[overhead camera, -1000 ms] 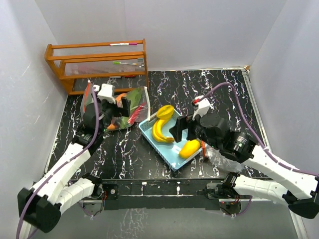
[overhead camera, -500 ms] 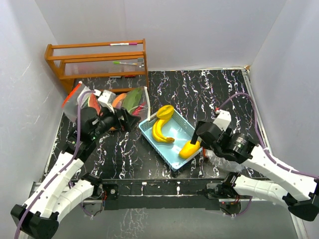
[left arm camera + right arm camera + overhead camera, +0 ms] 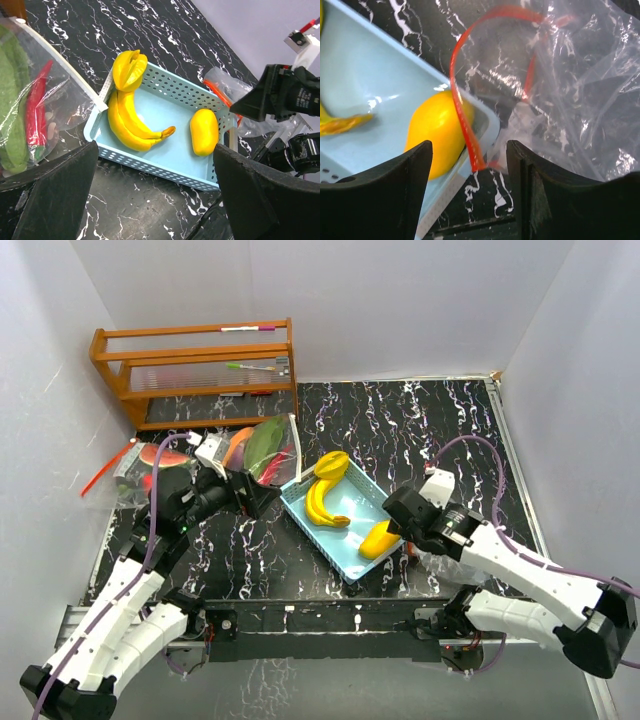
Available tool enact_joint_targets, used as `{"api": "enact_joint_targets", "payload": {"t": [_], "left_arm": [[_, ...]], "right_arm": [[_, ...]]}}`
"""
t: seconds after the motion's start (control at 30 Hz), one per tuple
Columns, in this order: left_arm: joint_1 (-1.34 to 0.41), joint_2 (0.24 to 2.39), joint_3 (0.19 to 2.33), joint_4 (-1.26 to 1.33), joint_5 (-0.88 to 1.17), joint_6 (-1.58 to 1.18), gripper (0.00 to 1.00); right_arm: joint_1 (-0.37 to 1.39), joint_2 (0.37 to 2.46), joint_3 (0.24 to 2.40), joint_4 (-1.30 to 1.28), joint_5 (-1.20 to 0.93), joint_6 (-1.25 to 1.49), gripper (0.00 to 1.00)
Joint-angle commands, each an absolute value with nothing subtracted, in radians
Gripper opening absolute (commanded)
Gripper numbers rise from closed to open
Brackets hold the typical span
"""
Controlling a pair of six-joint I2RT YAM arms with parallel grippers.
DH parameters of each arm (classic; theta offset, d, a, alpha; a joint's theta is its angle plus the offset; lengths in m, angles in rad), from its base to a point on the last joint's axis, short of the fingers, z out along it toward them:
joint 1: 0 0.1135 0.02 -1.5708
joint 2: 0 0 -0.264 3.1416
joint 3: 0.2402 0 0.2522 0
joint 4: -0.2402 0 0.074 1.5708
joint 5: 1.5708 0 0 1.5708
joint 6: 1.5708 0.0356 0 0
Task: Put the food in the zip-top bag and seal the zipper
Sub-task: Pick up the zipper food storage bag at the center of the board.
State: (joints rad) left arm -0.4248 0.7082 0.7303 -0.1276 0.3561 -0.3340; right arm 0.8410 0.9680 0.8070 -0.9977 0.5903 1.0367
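Our left gripper [image 3: 156,145] is spread as wide as it goes and holds nothing; its two fingers frame the basket [image 3: 150,164] from above and touch neither it nor the food. In the basket lie the bananas [image 3: 127,120], with a split yellow piece [image 3: 129,70] on the rim at their far end and the mango [image 3: 204,132] apart from them at the other end. Just left of the basket lies the filled bag [image 3: 70,107], clear plastic, with the chilli [image 3: 37,107] and a green piece [image 3: 10,100] inside; from above we see the watermelon slice [image 3: 160,453] in another bag to its left, behind the left arm. Our right gripper [image 3: 470,145] is partly parted at the basket's mango corner. Its fingers stand either side of the red zip strip [image 3: 462,115] of the empty bag [image 3: 580,85], with a gap on both sides, so we see nothing pinched. That strip loops up across the mango and the basket corner, and the crumpled bag lies on the table [image 3: 400,420] beside the basket, under the right arm. At the back left stands a wooden rack [image 3: 195,390] with two markers [image 3: 248,329] on its shelves; any print on them is too small for us to read.
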Motion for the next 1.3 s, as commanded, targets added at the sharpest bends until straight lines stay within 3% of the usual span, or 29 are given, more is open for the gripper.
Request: {"api": "enact_joint_targets", "payload": {"t": [0.0,0.1,0.43,0.57,0.6,0.87,1.07,1.27], "left_arm": [[-0.423,0.691,0.717,-0.115,0.384,-0.343,0.97],[-0.423,0.687,0.716,-0.122,0.386,-0.337,0.97],[-0.423,0.681,0.705,-0.134,0.382,-0.327,0.97],[-0.423,0.681,0.694,-0.129,0.380,-0.328,0.97],[-0.423,0.681,0.694,-0.128,0.380,-0.329,0.97],[-0.423,0.673,0.682,-0.122,0.382,-0.332,0.97],[-0.423,0.678,0.713,-0.146,0.376,-0.327,0.97],[-0.423,0.704,0.782,-0.207,0.305,-0.318,0.97]], "right_arm": [[0.735,0.993,0.780,-0.850,0.576,0.938,0.61],[0.684,0.997,0.761,-0.809,0.546,0.900,0.51],[0.639,0.996,0.716,-0.724,0.448,0.824,0.42],[0.639,0.974,0.724,-0.732,0.445,0.815,0.14],[0.639,0.967,0.725,-0.736,0.446,0.814,0.12],[0.638,0.938,0.752,-0.790,0.464,0.835,0.08],[0.638,0.864,0.909,-0.792,0.532,0.720,0.08],[0.638,0.820,1.104,-0.702,0.307,0.514,0.08]]}}
